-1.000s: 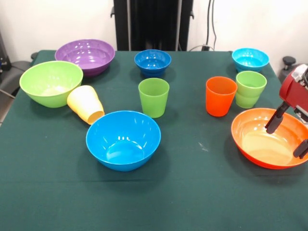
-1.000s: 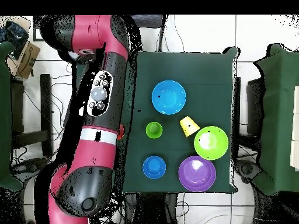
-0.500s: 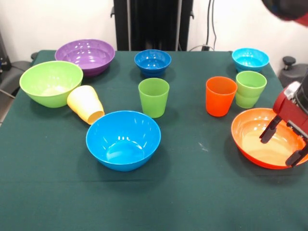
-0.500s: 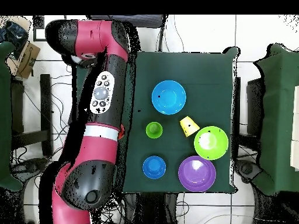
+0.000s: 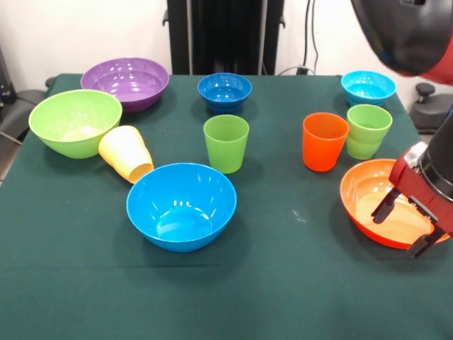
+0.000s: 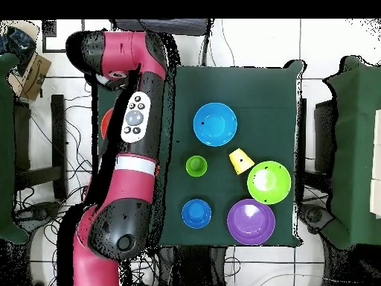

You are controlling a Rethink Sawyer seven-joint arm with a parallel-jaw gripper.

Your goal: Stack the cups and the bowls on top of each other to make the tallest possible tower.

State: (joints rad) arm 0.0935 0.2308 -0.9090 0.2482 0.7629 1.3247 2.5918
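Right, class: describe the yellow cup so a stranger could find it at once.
Start at the lime green bowl on the green tablecloth. Leaning against it, towards the big blue bowl, is the yellow cup. It is the only cup tipped on its side; the others stand upright.

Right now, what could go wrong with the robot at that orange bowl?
The open end effector straddles the orange bowl's near rim at the table's corner. A poor pinch might tip the bowl or push it off the edge. The orange cup and light green cup stand close behind it, so a swinging lift could knock them over.
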